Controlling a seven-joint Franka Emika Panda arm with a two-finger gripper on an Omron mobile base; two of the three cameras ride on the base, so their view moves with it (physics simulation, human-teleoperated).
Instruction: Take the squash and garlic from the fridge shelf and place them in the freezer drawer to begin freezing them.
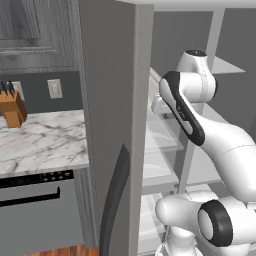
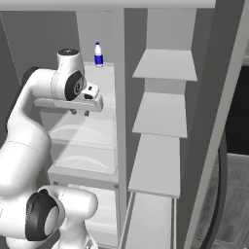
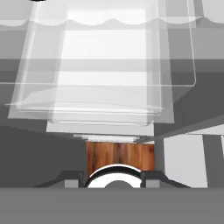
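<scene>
My gripper (image 2: 80,113) hangs over the translucent glass shelves (image 2: 85,129) in the fridge's left compartment, fingers pointing down. In the hand view the gripper (image 3: 111,177) is open, its fingertips (image 3: 72,177) wide apart with nothing between them. Under it lie stacked clear shelves (image 3: 105,78). Squash and garlic are out of view. Below the grey divider (image 2: 82,176) there is a pale compartment (image 2: 104,216); I cannot tell whether it is the freezer drawer.
A blue bottle (image 2: 98,54) stands on the top fridge shelf. Shelves run down the right. The open grey fridge door (image 1: 115,125) stands left of the arm. Beyond it, a marble counter (image 1: 40,142) holds a knife block (image 1: 12,107). Wooden floor (image 3: 120,155) shows below the hand.
</scene>
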